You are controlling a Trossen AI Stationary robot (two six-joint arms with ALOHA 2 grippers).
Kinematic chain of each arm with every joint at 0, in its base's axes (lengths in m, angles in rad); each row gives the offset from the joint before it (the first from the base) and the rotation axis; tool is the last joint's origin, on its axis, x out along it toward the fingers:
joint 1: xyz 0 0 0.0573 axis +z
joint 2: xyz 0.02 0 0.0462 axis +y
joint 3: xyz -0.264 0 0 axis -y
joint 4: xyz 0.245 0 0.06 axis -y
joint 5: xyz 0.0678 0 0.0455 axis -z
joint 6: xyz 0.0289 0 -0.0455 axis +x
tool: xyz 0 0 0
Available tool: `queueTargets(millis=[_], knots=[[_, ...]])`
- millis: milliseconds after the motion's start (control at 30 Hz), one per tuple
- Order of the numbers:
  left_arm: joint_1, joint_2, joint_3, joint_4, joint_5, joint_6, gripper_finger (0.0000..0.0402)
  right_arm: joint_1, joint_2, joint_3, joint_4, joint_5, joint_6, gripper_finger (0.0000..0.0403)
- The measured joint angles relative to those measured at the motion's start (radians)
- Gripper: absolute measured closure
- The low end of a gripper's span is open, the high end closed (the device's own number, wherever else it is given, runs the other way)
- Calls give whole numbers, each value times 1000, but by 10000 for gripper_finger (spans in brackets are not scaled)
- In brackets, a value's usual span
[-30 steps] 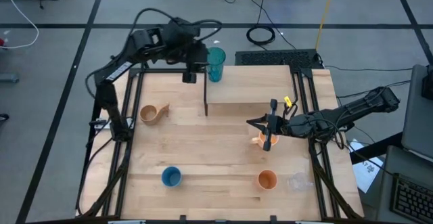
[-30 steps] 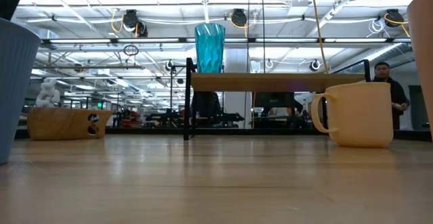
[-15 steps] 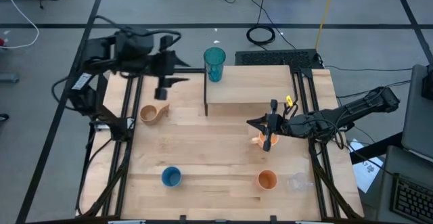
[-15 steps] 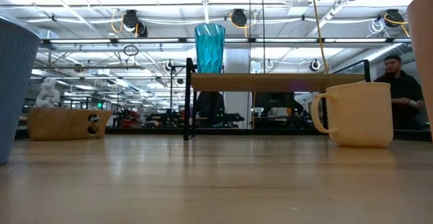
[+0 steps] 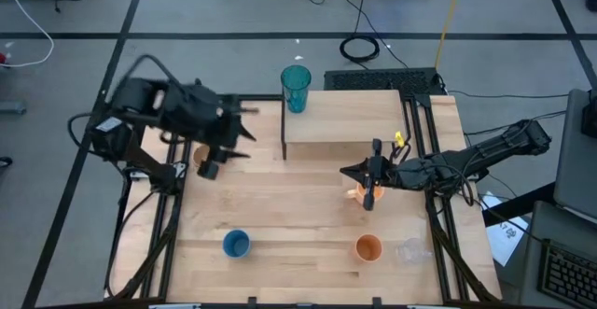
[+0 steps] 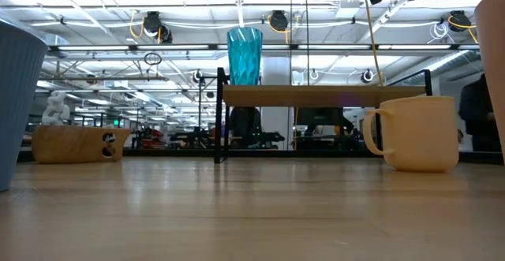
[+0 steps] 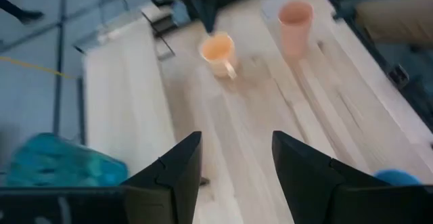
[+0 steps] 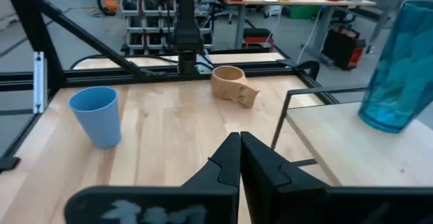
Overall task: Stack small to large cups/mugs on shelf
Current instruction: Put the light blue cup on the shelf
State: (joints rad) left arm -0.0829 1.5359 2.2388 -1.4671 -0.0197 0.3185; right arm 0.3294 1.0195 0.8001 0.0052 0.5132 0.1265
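The left gripper [image 5: 213, 157] is seen over the left part of the table [image 5: 298, 225], above the spot where the brown wooden handled mug [image 8: 233, 84] stands; its fingers [image 7: 177, 170] are spread apart with nothing between them. The right gripper [image 5: 370, 174] is held over the orange handled mug [image 5: 356, 193], just in front of the shelf's right part; its two fingers [image 8: 226, 163] are pressed together and nothing is gripped.

Six cups can be counted across the views. One tall translucent teal tumbler [image 5: 297, 88] stands upright on the shelf [image 5: 345, 118], at its back left corner, and is the only vessel on it. The other five are on the table. The wooden mug is near the left edge, level with the shelf front, largely hidden under the left arm in the high view. One blue cup [image 5: 236, 244] stands toward the front left. One orange cup [image 5: 369, 247] stands toward the front right, with one clear handled cup [image 5: 408, 250] just beside it, nearer the right edge. The orange handled mug lies between the shelf and the orange cup.

No contents can be made out in any cup; none is nested inside another.
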Motion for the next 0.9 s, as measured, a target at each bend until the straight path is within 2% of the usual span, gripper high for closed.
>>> queueTargets(millis=[167, 333, 500, 667, 900], knots=[[-82, -27, -170, 54, -30, -25, 220, 0, 0, 0, -31, -27, 45, 403], [-127, -80, -384, 197, -97, -69, 220, 0, 0, 0, -78, -49, 88, 403], [-166, -182, -625, 383, -170, -136, 220, 0, -10, 0, -134, -99, 131, 403], [-202, -277, -859, 628, -275, -186, 220, -2, -44, 1, -167, -102, 150, 403], [-213, -348, -1061, 898, -334, -187, 220, -24, -79, 120, -348, -103, 169, 403]])
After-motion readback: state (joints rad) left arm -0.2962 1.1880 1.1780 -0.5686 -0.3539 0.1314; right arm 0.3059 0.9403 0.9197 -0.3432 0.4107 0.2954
